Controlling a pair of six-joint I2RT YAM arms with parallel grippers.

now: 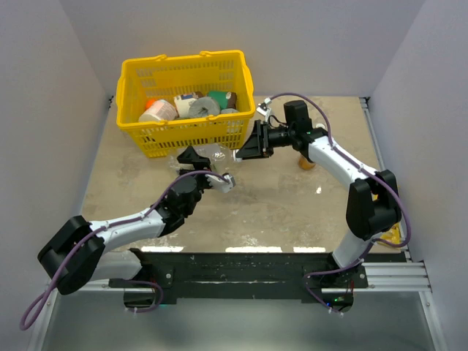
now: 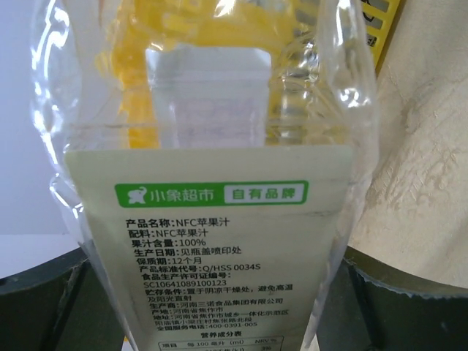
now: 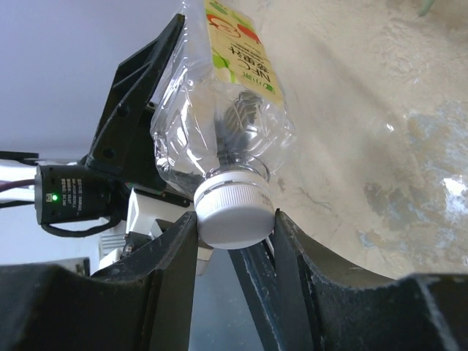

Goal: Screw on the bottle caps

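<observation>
White cap [image 3: 234, 213] sits on the neck of the clear bottle [image 3: 219, 124], and the right tool [image 1: 242, 152] is clenched on that cap, a finger pressing each side. The left tool [image 1: 194, 156] grips the same bottle around its labelled body, jaws pinching the crinkled plastic. The bottle hangs off the counter [image 1: 278, 208], about mid-width, toward the far edge. Crowding it from behind is the yellow basket [image 1: 183, 63], just beyond the bottle on the far-left part of the counter and full of tubs and rolls. The small orange bottle [image 1: 306, 163] stands upright toward the far right, half tucked behind the right arm. Something yellow [image 1: 395, 235] peeks out at the near right corner.
</observation>
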